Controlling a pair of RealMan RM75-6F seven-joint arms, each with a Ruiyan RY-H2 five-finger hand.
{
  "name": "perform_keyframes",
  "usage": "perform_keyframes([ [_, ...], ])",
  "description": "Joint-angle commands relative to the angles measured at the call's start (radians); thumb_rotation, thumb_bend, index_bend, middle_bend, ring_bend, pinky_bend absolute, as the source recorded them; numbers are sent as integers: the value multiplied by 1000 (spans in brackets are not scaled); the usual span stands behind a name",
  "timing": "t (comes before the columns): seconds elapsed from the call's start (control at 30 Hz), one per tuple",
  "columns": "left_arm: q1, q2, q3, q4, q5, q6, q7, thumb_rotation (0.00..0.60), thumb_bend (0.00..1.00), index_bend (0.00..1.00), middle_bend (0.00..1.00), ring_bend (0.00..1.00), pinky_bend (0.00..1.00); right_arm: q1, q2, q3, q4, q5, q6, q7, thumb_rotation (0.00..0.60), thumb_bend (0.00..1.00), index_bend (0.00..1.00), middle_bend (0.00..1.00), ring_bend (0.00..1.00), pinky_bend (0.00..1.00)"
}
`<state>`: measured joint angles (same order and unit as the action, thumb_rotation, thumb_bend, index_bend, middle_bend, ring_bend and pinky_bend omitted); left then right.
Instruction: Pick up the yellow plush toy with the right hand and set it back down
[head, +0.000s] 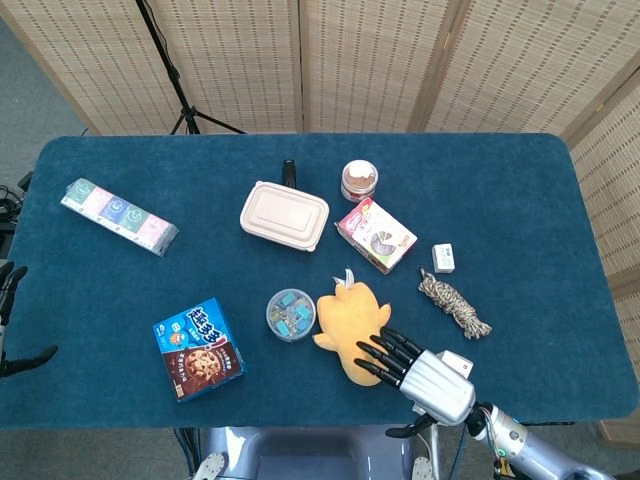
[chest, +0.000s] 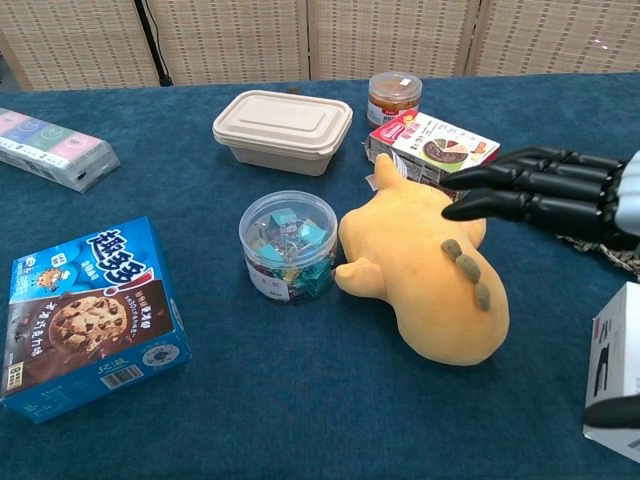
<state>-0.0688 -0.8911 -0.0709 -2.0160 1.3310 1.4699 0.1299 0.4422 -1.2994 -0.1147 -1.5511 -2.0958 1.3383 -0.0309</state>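
Note:
The yellow plush toy (head: 352, 322) (chest: 425, 270) lies on the blue table near the front edge, its head toward the front. My right hand (head: 418, 370) (chest: 560, 193) hovers over the toy's front right part, black fingers stretched out toward the left and apart, holding nothing. The fingertips (chest: 462, 197) hang above the toy's back without visibly touching it. My left hand (head: 10, 330) shows only at the far left edge of the head view, off the table, fingers apart.
A clear tub of clips (head: 290, 314) stands just left of the toy. Behind it lie a pink snack box (head: 376, 235), a beige lidded container (head: 284, 215) and a small jar (head: 359, 181). A rope bundle (head: 455, 303) and white box (chest: 618, 370) sit right; a cookie box (head: 198, 348) left.

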Motion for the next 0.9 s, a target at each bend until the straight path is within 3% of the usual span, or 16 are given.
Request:
perform_keyframes([
  [0.03, -3, -1, -1, -1, -5, -4, 4, 600, 0, 0, 0, 0, 0, 16, -30, -13, 27, -21, -10, 16, 241, 0, 0, 0, 0, 0],
  [0.53, -13, -15, -4, -5, -25, -12, 42, 600, 0, 0, 0, 0, 0, 106, -181, -55, 348, -61, 25, 202, 239, 0, 0, 0, 0, 0],
  [0.9, -20, -19, -9, -6, -42, -17, 52, 600, 0, 0, 0, 0, 0, 174, -296, -65, 520, -81, 70, 271, 237, 0, 0, 0, 0, 0],
])
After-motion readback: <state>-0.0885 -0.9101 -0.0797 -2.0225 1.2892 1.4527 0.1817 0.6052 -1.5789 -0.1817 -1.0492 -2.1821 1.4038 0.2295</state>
